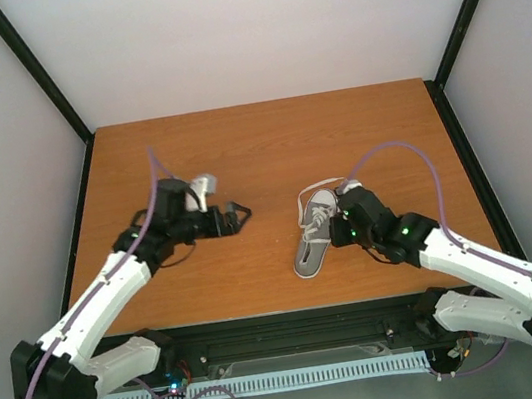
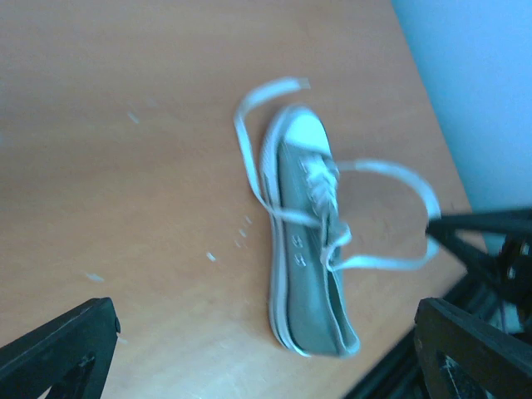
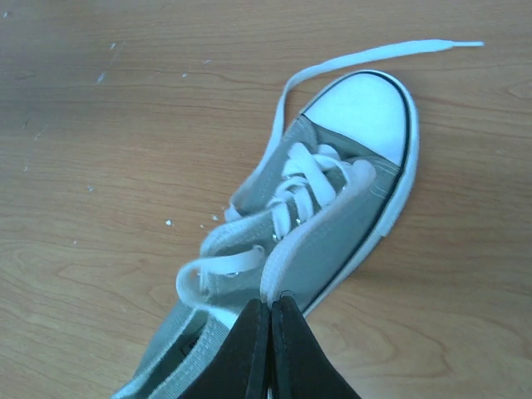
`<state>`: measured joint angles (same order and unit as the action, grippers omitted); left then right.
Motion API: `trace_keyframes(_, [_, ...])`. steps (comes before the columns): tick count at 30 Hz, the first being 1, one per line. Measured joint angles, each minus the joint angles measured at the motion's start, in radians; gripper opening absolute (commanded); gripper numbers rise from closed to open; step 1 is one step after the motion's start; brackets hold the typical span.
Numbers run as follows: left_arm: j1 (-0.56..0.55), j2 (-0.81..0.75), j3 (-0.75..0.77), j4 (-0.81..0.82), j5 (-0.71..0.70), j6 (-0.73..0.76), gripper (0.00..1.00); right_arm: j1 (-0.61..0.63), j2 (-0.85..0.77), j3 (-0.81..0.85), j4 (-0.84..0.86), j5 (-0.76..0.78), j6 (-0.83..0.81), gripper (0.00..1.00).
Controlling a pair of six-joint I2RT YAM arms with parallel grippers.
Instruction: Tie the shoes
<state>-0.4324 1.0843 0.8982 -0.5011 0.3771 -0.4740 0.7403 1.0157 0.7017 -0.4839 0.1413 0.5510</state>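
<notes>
One small grey canvas sneaker (image 1: 315, 237) sits right of centre on the wooden tabletop (image 1: 237, 143); light and floppy, so I'd pinch its limp white laces (image 3: 291, 179); right end effector (image 3: 270, 303) closed tight on a lace, left end effector (image 1: 237, 214) wide apart.

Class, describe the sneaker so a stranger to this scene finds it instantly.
On the wooden table, look right of centre, by the right gripper. The sneaker lies there: grey canvas, white toe cap, loose white laces, the table's only shoe.
</notes>
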Motion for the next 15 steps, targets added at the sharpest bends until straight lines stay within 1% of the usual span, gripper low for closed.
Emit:
trace_keyframes(3, [-0.120, 0.030, -0.087, 0.091, 0.011, -0.061, 0.99, 0.000, -0.075, -0.047, -0.014, 0.024, 0.034, 0.03])
trace_keyframes(6, [-0.195, 0.070, -0.153, 0.164, 0.011, -0.109, 0.99, 0.000, -0.135, -0.066, -0.027, 0.038, 0.050, 0.03])
trace_keyframes(11, [-0.232, 0.095, -0.187, 0.258, -0.006, -0.168, 0.98, 0.001, -0.261, -0.065, -0.113, 0.182, 0.125, 0.03])
trace_keyframes(15, [-0.243, 0.177, -0.187, 0.333, -0.014, -0.210, 0.92, 0.001, -0.290, -0.065, -0.195, 0.303, 0.190, 0.03])
